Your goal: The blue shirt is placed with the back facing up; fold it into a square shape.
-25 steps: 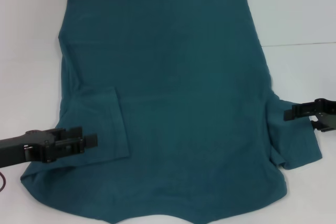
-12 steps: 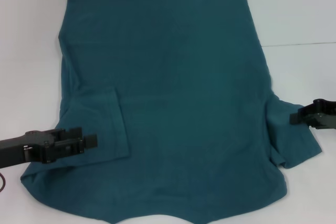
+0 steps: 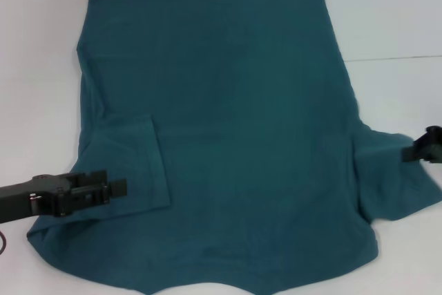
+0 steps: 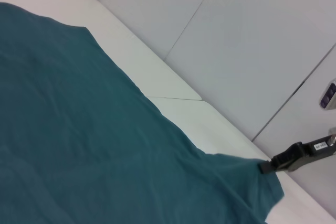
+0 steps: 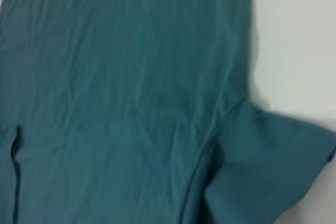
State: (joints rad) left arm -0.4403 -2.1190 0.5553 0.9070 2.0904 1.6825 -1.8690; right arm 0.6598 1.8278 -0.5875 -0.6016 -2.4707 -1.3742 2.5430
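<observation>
The blue shirt (image 3: 228, 122) lies flat on the white table, plain side up, hem at the far end. Its left sleeve (image 3: 131, 164) is folded inward onto the body. My left gripper (image 3: 123, 186) hovers at that folded sleeve, near the shirt's left edge. My right gripper (image 3: 407, 153) sits at the table's right edge, shut on the tip of the right sleeve (image 3: 394, 177), which stretches outward toward it. The left wrist view shows the shirt (image 4: 79, 119) and, far off, the right gripper (image 4: 264, 167) pinching the sleeve's corner. In the right wrist view, the shirt (image 5: 121, 77) and spread sleeve (image 5: 268, 166) fill the picture.
The white table (image 3: 387, 18) surrounds the shirt, with a seam line (image 3: 394, 58) running across on the right. A dark cable (image 3: 3, 240) shows at the left edge. Pale wall panels (image 4: 252, 40) stand beyond the table.
My right gripper has moved outward to the right, drawing the right sleeve out flatter and wider. The left arm has stayed in place and the rest of the shirt is unchanged.
</observation>
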